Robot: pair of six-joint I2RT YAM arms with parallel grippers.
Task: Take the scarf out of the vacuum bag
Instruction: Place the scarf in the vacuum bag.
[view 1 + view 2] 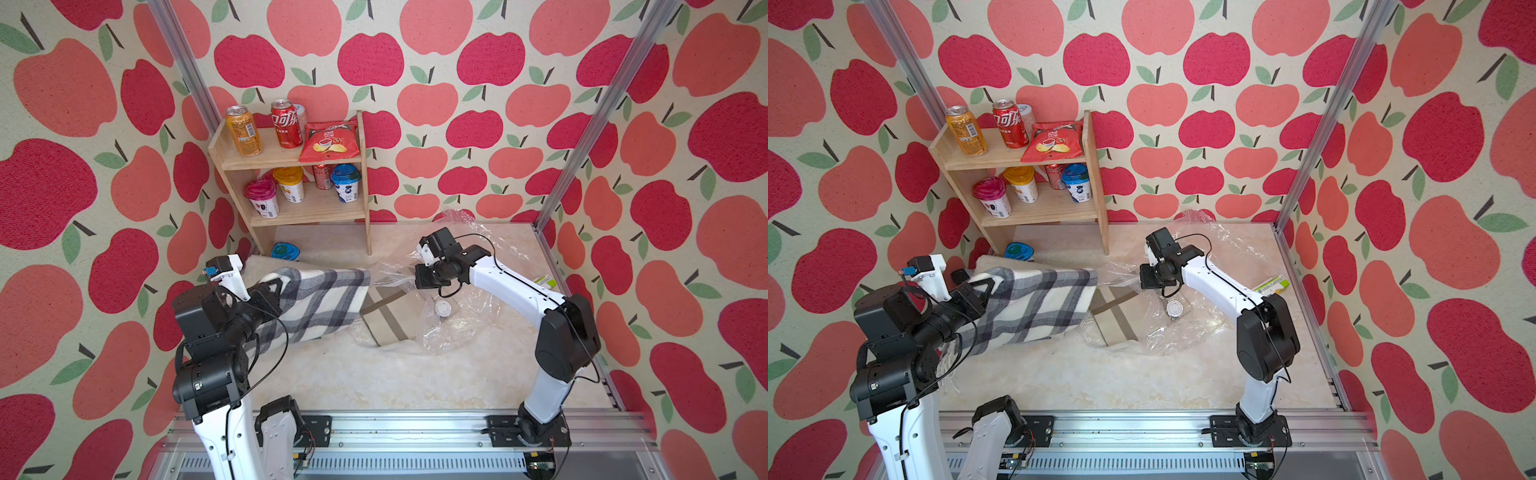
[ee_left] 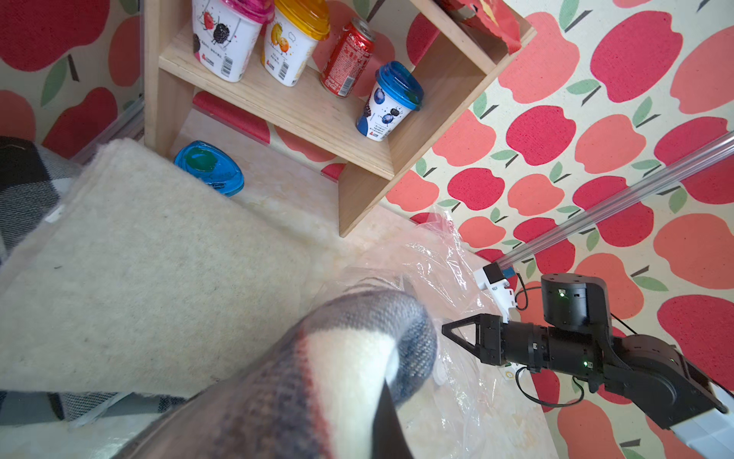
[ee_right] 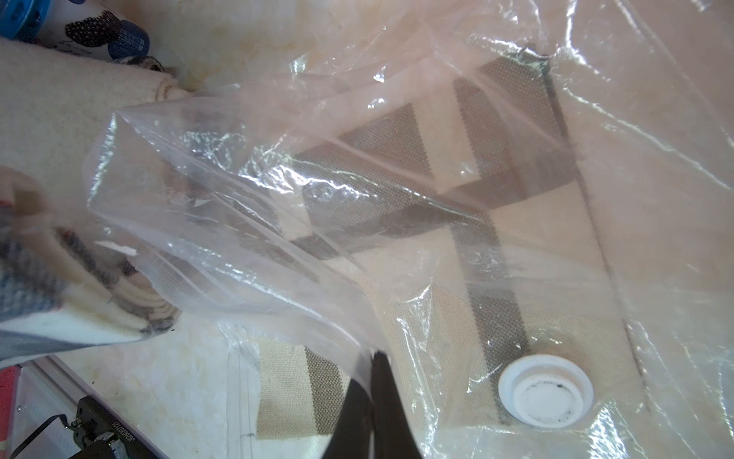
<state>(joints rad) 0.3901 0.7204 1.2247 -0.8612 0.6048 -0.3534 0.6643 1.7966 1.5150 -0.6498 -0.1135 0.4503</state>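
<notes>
Scarf (image 1: 316, 303), the grey plaid one, is clamped in your left claw (image 1: 277, 289) with its tail just at the mouth of the bag (image 1: 465, 316), whose rim your right claw (image 2: 445, 330) pinches tight; if that slick plastic slips, the bag may drag along.

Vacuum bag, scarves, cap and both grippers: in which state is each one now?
Vacuum bag: crumpled, mouth open.
Plaid scarf: folded, lifted, far end at the bag's mouth.
Striped scarf: folded, inside the bag.
Cream cloth: lying outside the bag.
Cap: fitted on the bag.
Left gripper: shut on the plaid scarf.
Right gripper: shut on the bag's edge.
</notes>
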